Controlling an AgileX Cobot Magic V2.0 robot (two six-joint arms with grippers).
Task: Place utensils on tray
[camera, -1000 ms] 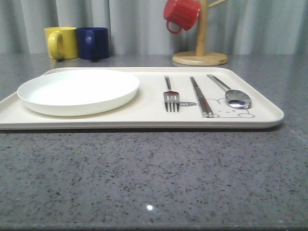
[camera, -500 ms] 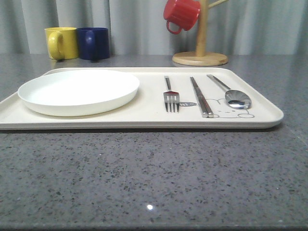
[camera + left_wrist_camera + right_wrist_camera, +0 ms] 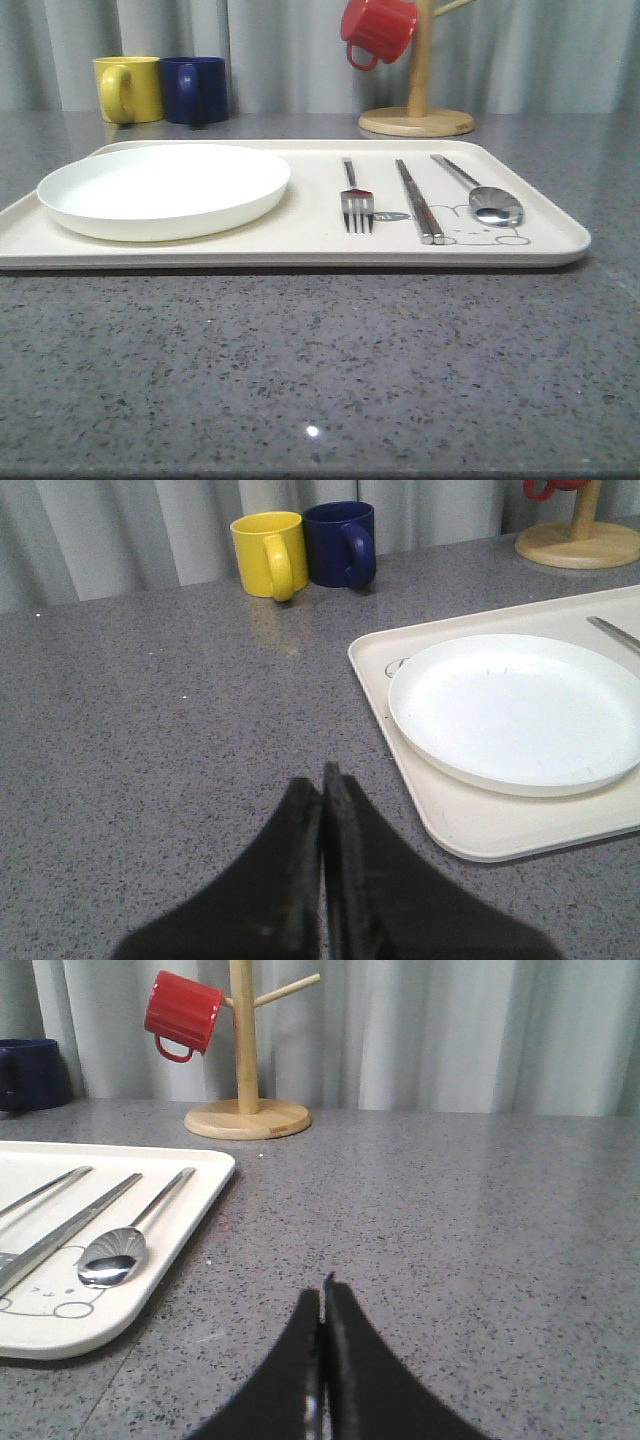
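The cream tray [image 3: 300, 245] lies across the middle of the grey table. On its right half rest the silver utensils side by side: a fork [image 3: 355, 200], a pair of chopsticks [image 3: 417, 200] and a spoon [image 3: 480, 190], the spoon [image 3: 125, 1240] nearest the tray's right edge. My left gripper [image 3: 322, 780] is shut with nothing in it, over bare table to the left of the tray [image 3: 480, 825]. My right gripper [image 3: 322, 1295] is shut and empty too, above the table to the right of the tray [image 3: 60, 1325].
A round white plate [image 3: 160, 190] sits on the tray's left half. A yellow mug [image 3: 128, 88] and a blue mug [image 3: 193, 90] stand at the back left. A wooden mug tree [image 3: 417, 110] holding a red mug [image 3: 377, 30] stands at the back right.
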